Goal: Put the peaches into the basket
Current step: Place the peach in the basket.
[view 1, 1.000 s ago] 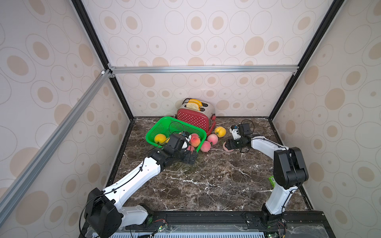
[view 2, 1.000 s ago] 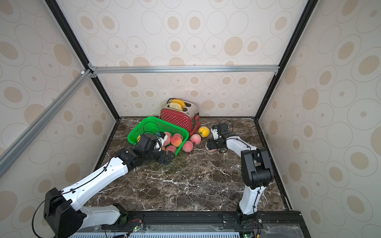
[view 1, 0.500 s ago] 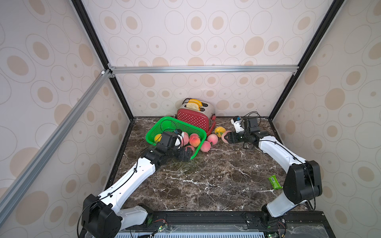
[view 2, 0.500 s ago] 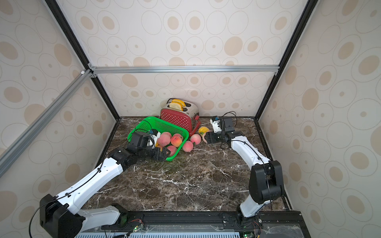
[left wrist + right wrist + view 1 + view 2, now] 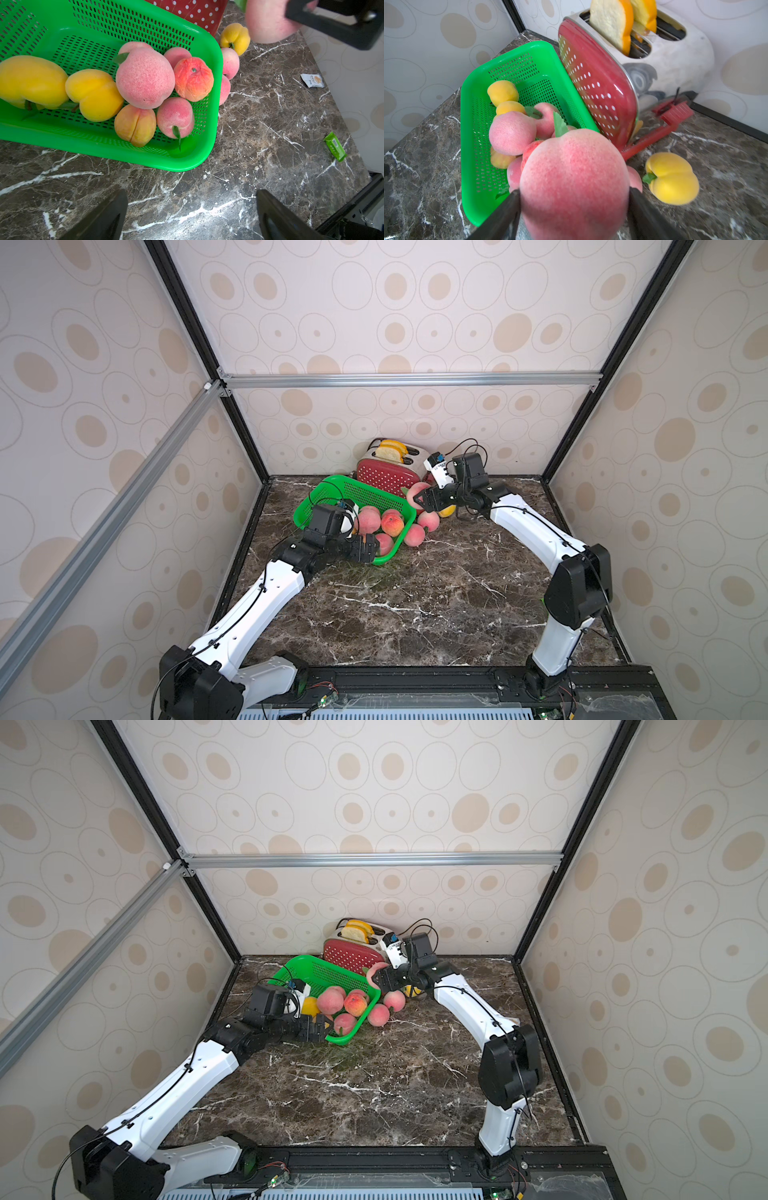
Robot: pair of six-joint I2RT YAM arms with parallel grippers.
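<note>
A red white-dotted toaster (image 5: 386,480) is standing at the far edge of the dark marble table (image 5: 415,605), just beside the far side of the shallow green mesh plastic basket (image 5: 370,494). A red plastic long-handled tool (image 5: 670,120) is lying by the toaster. The basket is sitting toward the far left corner, carrying piled pink, orange and yellow peaches (image 5: 145,79). Two pink peaches (image 5: 428,520) and one yellow peach (image 5: 672,178) are lying on the table just beside its right end. The right gripper (image 5: 574,192) is pinching a large pink peach (image 5: 573,166), off the table, near the basket's far right corner. The left gripper (image 5: 190,199) is standing fully spread, holding nothing, just outside the basket's near rim. The table's near half is showing bare marble.
</note>
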